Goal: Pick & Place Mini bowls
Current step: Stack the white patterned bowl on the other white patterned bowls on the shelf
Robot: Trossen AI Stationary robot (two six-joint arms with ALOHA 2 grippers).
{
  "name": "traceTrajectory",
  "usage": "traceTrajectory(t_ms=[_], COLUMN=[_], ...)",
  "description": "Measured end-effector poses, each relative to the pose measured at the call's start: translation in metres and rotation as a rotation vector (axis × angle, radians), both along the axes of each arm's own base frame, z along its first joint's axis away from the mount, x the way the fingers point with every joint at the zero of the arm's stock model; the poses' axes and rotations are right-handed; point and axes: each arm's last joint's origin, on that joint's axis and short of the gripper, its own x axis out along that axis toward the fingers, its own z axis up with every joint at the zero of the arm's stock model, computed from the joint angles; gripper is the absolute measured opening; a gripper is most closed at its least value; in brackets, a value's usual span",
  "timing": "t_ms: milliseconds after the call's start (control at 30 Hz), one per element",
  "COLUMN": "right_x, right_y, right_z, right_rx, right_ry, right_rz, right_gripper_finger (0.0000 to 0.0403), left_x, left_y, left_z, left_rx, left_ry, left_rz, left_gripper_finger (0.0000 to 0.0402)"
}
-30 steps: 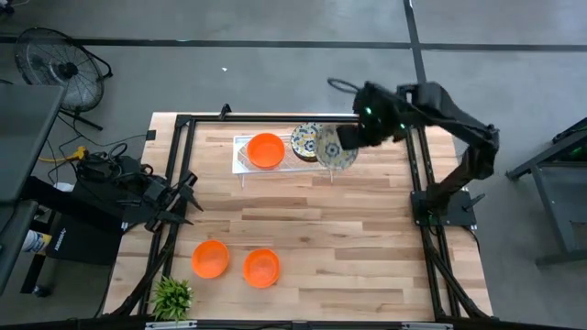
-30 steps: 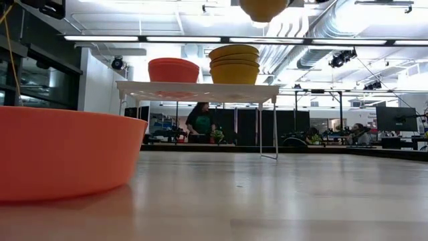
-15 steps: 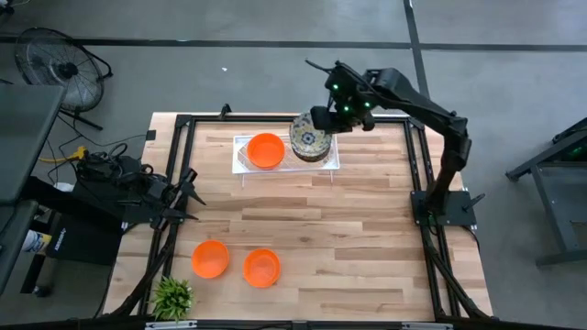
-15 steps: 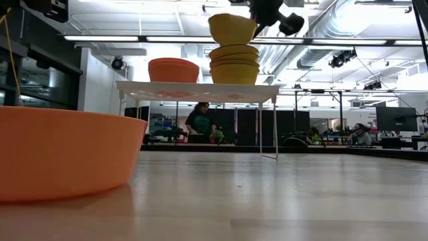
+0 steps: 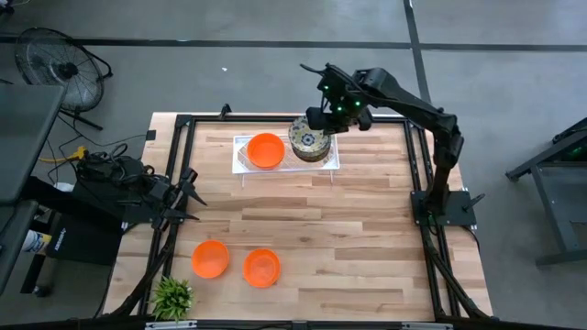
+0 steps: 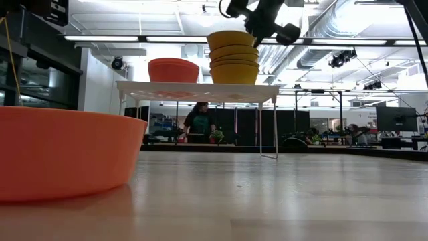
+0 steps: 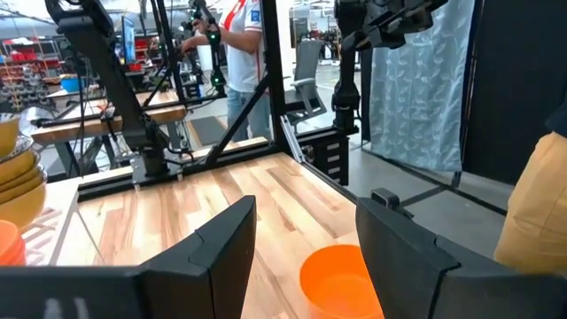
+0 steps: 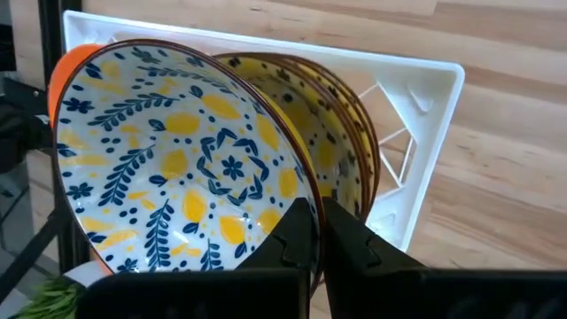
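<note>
The right gripper (image 5: 320,119) was over the far side of the table, and its fingers (image 8: 297,232) were pinched tight on the rim of a patterned bowl (image 8: 173,159), cream with blue leaves and yellow spots. This bowl sat on top of the patterned stack (image 5: 310,139) on the white tray (image 5: 331,160), or almost on it; in the low view its bottom looked nested into the stack (image 6: 233,61), so I judged that the placing of this bowl was nearly finished and only the release was left. Beside the stack, on the same tray, was an orange bowl (image 5: 266,150); from above I could not tell if it was one bowl or several nested together. Two more orange bowls were not yet on the tray: one (image 5: 210,258) and the other (image 5: 261,268) stood close together at the near side of the table, next to a small green plant (image 5: 171,295). The left gripper (image 5: 186,197) waited at the left edge of the table with its fingers apart and nothing between them, and one of the near orange bowls (image 7: 341,282) showed in front of it. So I judged the patterned bowls as almost done, if the stack held all of them, which the pictures did not let me count. At least the two orange bowls remained to be moved.
</note>
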Motion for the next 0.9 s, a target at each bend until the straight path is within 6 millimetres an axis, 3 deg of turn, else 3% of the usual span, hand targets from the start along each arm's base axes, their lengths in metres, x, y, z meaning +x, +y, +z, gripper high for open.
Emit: traceTrajectory(t_ms=[233, 433, 900], right_x=[0.0007, 0.0001, -0.0082], right_y=[-0.0015, -0.0013, -0.0017], right_z=[-0.0021, -0.0020, 0.0053], right_rx=[-0.032, -0.039, -0.066], right_ry=[0.023, 0.026, 0.009], right_rz=[-0.001, 0.019, 0.071], right_gripper_finger=[0.0004, 0.0033, 0.0147], left_x=[0.0000, 0.0000, 0.0002], left_y=[0.0000, 0.0000, 0.0005], left_z=[0.0001, 0.0001, 0.0001], left_rx=[-0.005, -0.005, -0.020], left_ry=[0.001, 0.001, 0.008], left_rz=[0.001, 0.001, 0.017], left_gripper_finger=[0.0191, 0.0191, 0.0191])
